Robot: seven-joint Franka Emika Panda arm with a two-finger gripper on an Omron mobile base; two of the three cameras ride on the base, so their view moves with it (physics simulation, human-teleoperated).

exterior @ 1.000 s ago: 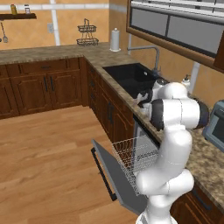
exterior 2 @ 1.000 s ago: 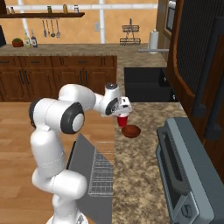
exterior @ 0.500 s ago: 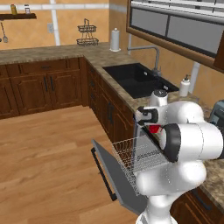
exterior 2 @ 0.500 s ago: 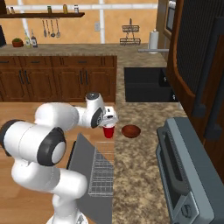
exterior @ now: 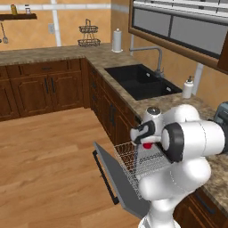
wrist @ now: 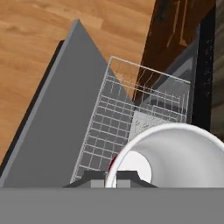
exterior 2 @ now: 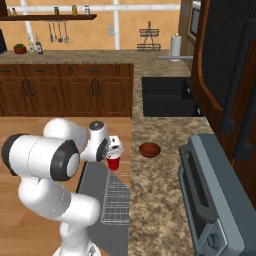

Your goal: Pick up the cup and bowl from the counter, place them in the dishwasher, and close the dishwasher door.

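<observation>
While fingers (exterior 2: 113,156) pinch cup (exterior 2: 114,162) shut at rim above rack (wrist: 131,127): light thin plastic, likely slippery, crushable; grip gently. Bowl (exterior 2: 149,149) waits on worktop (exterior 2: 160,190).

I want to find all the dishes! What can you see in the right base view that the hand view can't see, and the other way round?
Right base view alone: the reddish-brown bowl sitting on the counter, the toaster oven, and the cup's red outside.
Hand view alone: straight down into the cup's white inside, with the rack's wires close up.
Both: the cup held in the gripper, over the white wire rack and the open dishwasher door.
</observation>
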